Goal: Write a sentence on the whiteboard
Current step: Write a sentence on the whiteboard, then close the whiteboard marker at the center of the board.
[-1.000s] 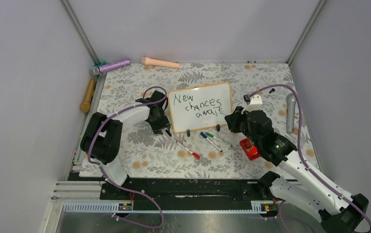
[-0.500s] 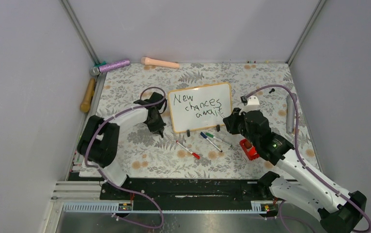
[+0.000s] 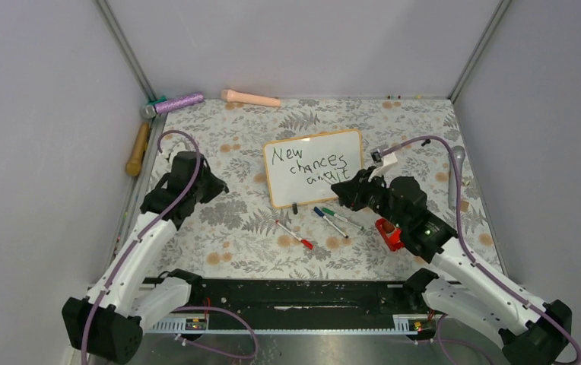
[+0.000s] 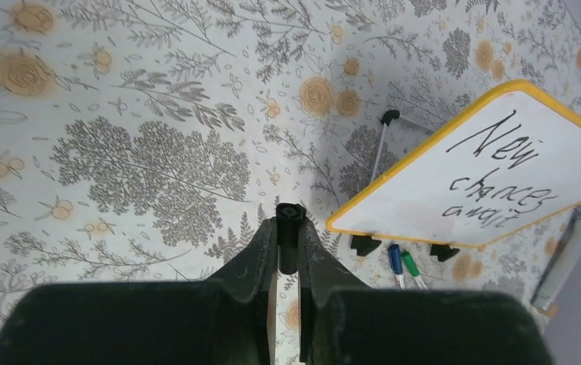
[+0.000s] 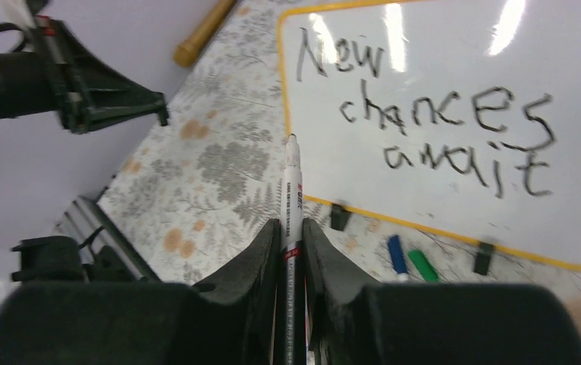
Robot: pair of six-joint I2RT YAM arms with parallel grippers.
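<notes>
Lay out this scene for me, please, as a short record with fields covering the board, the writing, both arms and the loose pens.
board: small white board with a thin light-wood frame, propped on two black feet
writing: black handwritten "New chances await", three lines
left jaws: shut on a small black cap, left of the board
right jaws: shut on a slim white marker, tip towards the board; contact unclear
loose pens: red-capped marker, blue-capped marker, green-capped marker, lying in front of the board
</notes>
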